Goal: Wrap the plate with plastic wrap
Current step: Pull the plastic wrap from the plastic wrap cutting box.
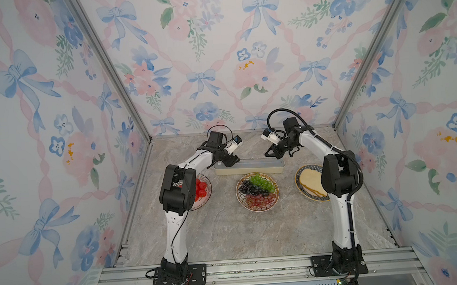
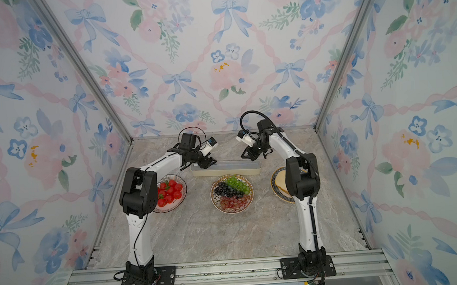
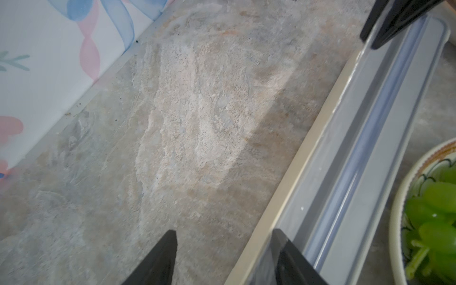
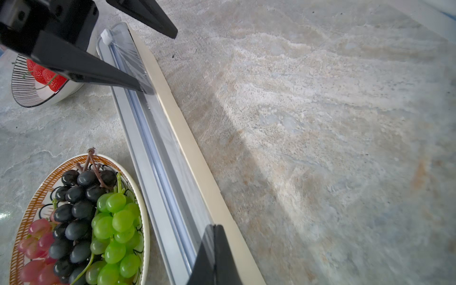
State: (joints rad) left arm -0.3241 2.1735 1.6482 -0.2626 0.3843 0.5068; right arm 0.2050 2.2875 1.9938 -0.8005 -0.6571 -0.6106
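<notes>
Marbled tabletop: left fingers spread over cream box; right fingers closed, seemingly pinching plastic wrap.

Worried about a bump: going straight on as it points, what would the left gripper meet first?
Most likely the cream box. The left gripper is open and straddles its far rim: one of the fingers is over the grey lid, the other over the table. Contact is hard to judge.
</notes>
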